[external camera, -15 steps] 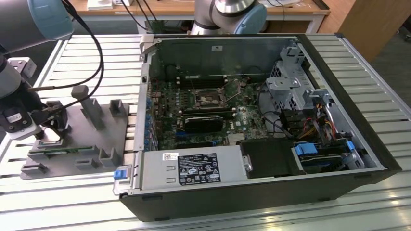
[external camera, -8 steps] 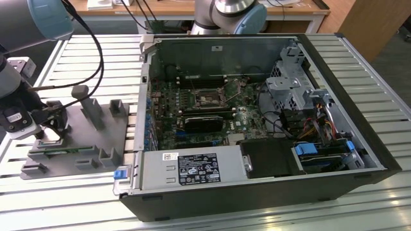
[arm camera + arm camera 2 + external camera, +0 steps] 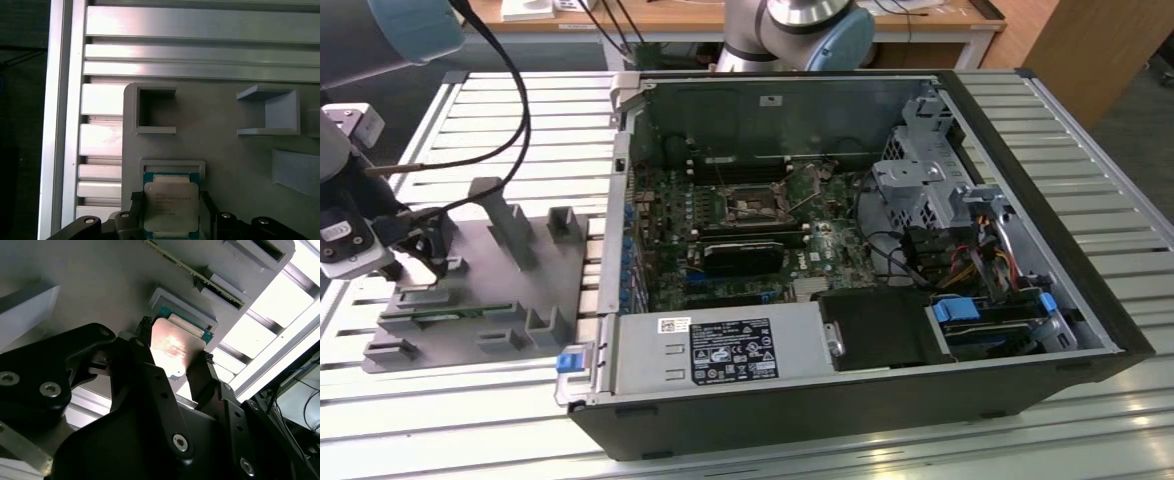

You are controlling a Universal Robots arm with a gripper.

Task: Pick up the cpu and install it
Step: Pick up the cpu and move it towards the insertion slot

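Gripper [image 3: 424, 245]: at the exterior view's left, over the grey holder [image 3: 494, 300]; jaws pressed against two opposite edges of the cpu [image 3: 171, 207].
Place of cpu: in its pocket on the holder's left part, silver top up.
Slip risk: narrow hold on thin edges; likely to tilt or drop if lifted crooked.
Snag risk: pocket wall touching one side; upright posts [image 3: 507, 225] near, to the right.
Drag risk: black cable [image 3: 523, 110] hanging near the arm.
Barrier: case rim [image 3: 616, 200], between holder and socket [image 3: 754, 207].
Room: open above the slatted table [image 3: 1107, 180]; tight inside, drive cage [image 3: 921, 175] right of the socket.
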